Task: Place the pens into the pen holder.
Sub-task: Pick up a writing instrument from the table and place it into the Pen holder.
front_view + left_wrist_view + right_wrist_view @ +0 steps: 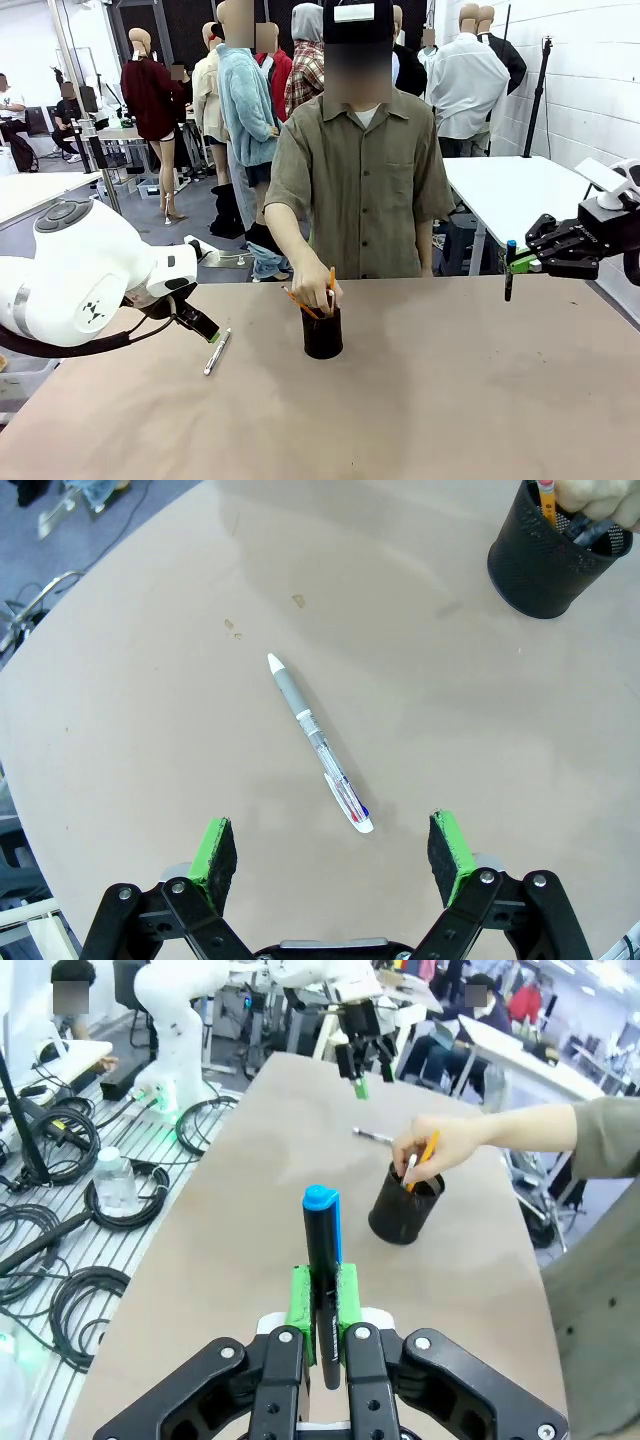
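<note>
Two yellow pencils (331, 280) are held in the black pen holder (322, 335) by a person's hand (312, 290). A black, blue-capped pen (321, 1260) is pinched upright in the right gripper (322, 1300), well apart from the holder, while a white pen (318, 742) is left lying on the surface (480, 400) beneath the spread left gripper (332, 845)

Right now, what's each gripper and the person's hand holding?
Left gripper: open, empty, over the white pen.
Right gripper: shut on the black, blue-capped pen.
Person's hand: holding an orange pencil at the pen holder.
</note>
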